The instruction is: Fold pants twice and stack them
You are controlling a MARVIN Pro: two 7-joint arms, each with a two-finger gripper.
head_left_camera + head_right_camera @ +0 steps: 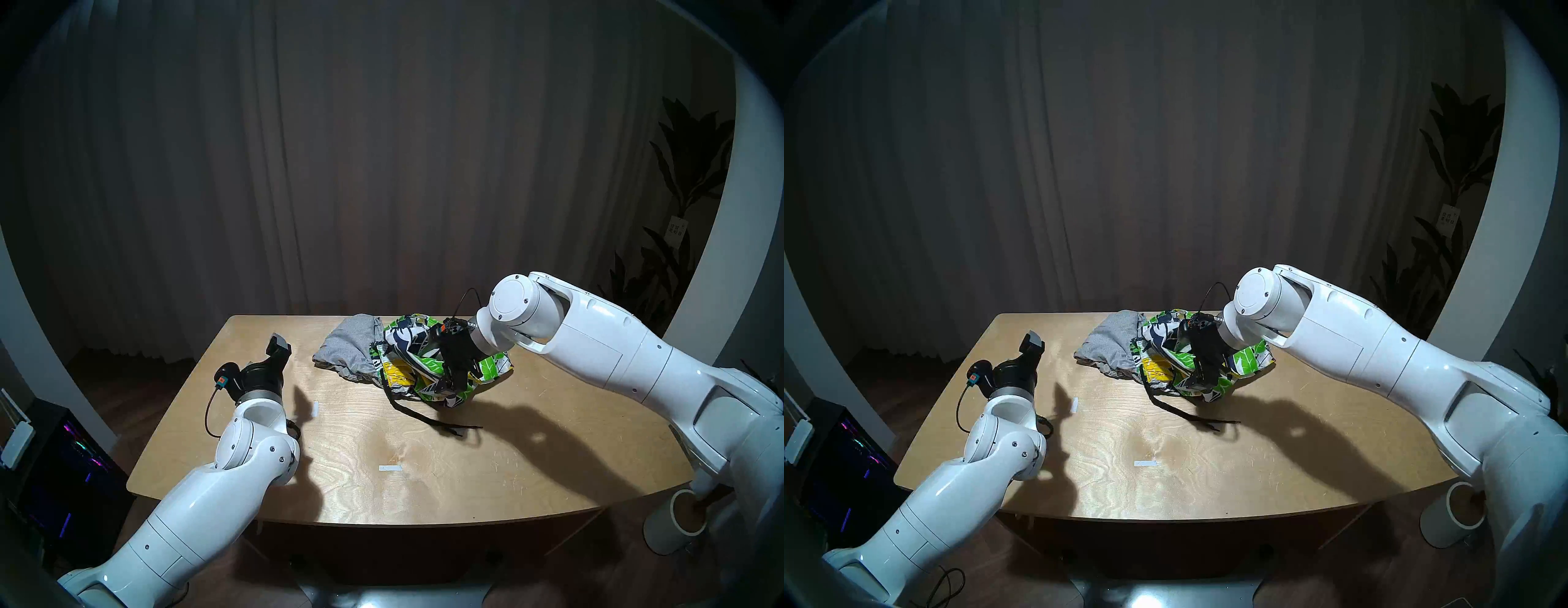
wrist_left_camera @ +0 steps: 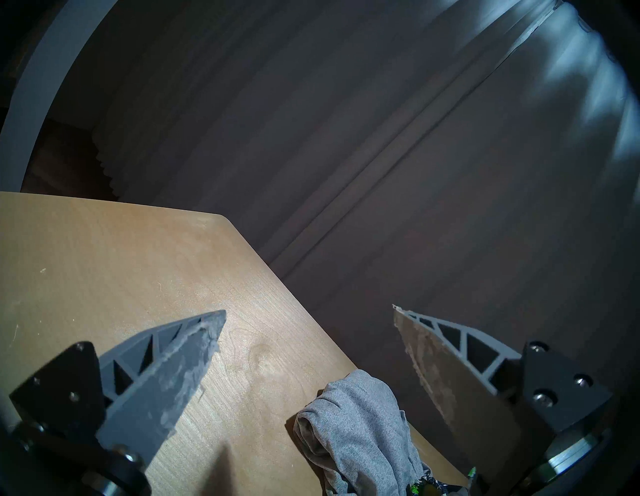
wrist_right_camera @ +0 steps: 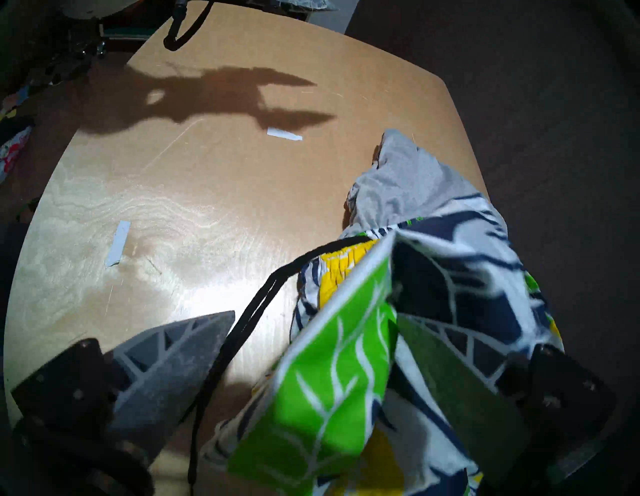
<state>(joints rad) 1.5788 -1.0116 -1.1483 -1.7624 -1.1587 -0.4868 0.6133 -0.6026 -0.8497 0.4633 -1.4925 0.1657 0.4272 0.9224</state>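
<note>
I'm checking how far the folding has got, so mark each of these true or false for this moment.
1. Both pairs of shorts lie crumpled together at the far side of the table. True.
2. The grey shorts are neatly folded. False: they are bunched up, unfolded.
3. The left end effector grips the grey shorts. False: it is open and empty, beside them.
4. The right end effector is open, with the floral shorts between its fingers. True.
5. The black drawstring trails onto bare wood. True.
6. The floral shorts are stacked on the grey pair near the table's front edge. False: the heap lies at the far side, nothing stacked.
</note>
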